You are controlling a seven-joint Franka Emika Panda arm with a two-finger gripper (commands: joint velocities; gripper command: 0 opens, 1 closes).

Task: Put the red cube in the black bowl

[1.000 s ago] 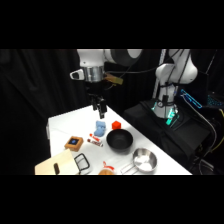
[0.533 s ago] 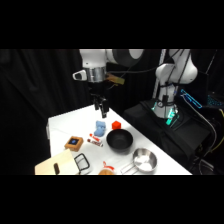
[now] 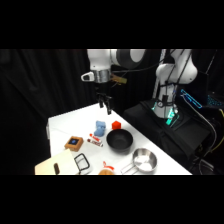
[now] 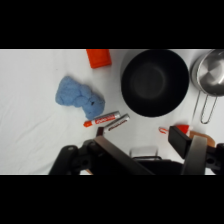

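1. Overhead, the white arm's end effector [image 3: 106, 104] hangs high above the worktop [image 3: 62, 125], holding nothing; its fingers stand wide apart, as the wrist view shows.
2. Below it, the red cube [image 3: 116, 125] sits on the worktop just beside the rim of the black bowl [image 3: 119, 140], on the far side of the bowl from the side camera; in the wrist view the cube [image 4: 98, 57] lies near the top edge, left of the bowl [image 4: 155, 82].
3. Judged by its looks, the cube is small, stiff and light, with flat faces that should take a pinch across two opposite sides without crushing or much slipping; the side away from the bowl wall seems the freer approach.
4. Nearby lie a soft blue lump [image 4: 80, 97], a red-and-white tube-like item [image 4: 106, 120] and a silver metal pan [image 3: 143, 160].
5. Against the frames from a second and half a second earlier, the end effector has descended slightly; cube and bowl have not shifted.
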